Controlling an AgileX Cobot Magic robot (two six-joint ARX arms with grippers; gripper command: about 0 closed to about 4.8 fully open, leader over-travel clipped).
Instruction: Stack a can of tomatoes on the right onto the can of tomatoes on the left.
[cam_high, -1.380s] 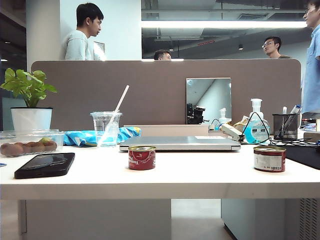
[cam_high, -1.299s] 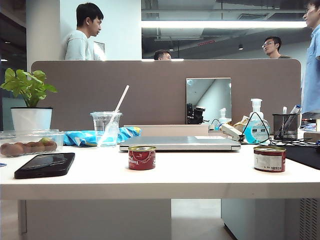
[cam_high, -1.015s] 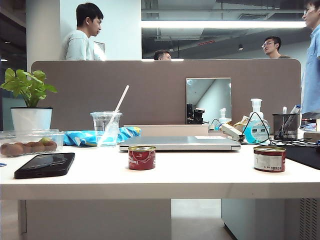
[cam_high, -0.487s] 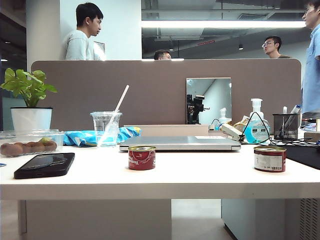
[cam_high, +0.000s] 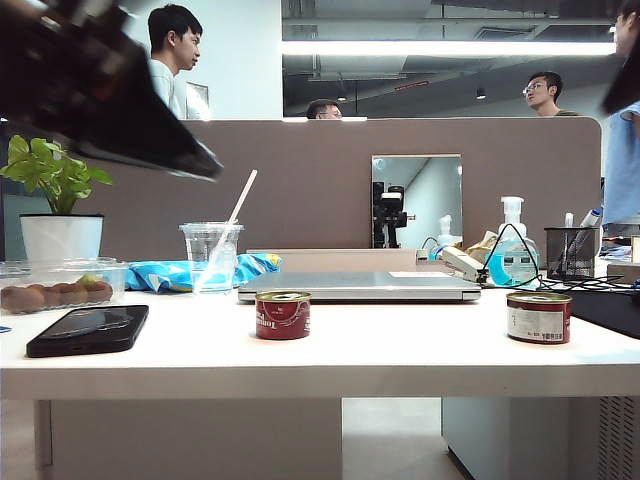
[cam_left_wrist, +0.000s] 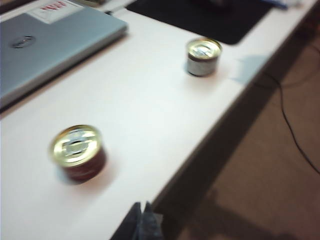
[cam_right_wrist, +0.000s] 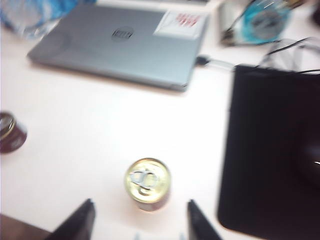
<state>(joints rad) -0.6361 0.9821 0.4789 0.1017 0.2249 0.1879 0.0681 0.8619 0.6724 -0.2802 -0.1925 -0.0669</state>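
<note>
Both my arms have just swung in over the desk (cam_high: 320, 350); a second ago the exterior view showed none of me. Now my left arm (cam_high: 100, 85) fills that view's upper left corner as a dark blur, and a sliver of my right arm (cam_high: 625, 85) shows at its upper right edge.

My right gripper (cam_right_wrist: 137, 217) hangs above the right-hand tomato can (cam_right_wrist: 147, 183), which stands upright near the desk's front edge toward its right end, just beside the black mouse mat (cam_right_wrist: 272, 150). My two fingers (cam_right_wrist: 75, 220) stand well apart on either side of the can with nothing between them and touching nothing, so this hand is spread and empty.

My left gripper (cam_left_wrist: 141, 224) is out past the front edge of the desk, looking down at the left-hand tomato can (cam_left_wrist: 77, 151), which stands upright near the front edge around the middle, in front of the closed silver laptop (cam_left_wrist: 50, 45). Only two dark tips close together show; that hand is closed.

Nothing has been lifted: the cans are well apart, both on the desk. I judge the approach has only begun, and my right hand must next drop around its can.
</note>
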